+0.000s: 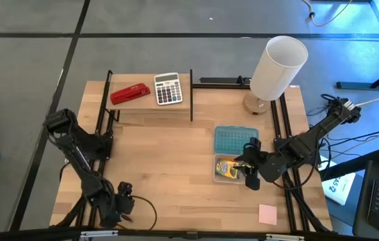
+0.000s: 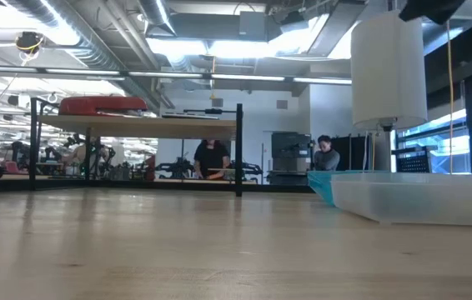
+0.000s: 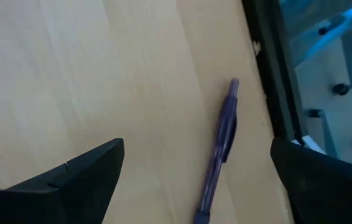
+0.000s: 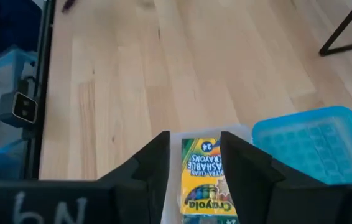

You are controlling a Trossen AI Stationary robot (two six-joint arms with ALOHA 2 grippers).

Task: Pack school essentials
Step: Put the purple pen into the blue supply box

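The right claw (image 4: 193, 163) hangs directly over the clear plastic case (image 1: 220, 175) near the table's (image 1: 169, 167) right edge, its fingers part open well above the yellow-green Crayola crayon box (image 4: 204, 180). The box's long axis runs in line with the fingers, pointing away from the wrist, and it sits at or just inside the case's rim; whether it rests on the bottom cannot be told. Just beyond lies the case's blue lid (image 1: 234, 141), close beside the box. At the near left corner the left claw (image 3: 194, 180) waits released, a dark purple pen (image 3: 219, 149) lying between its fingers, lengthwise. A pink note pad (image 1: 267, 214) lies near the front right corner. Farther back, a red stapler (image 1: 130, 94) and grey calculator (image 1: 168, 88) sit on a raised shelf (image 1: 150, 107), a white lamp (image 1: 278, 67) beside them.
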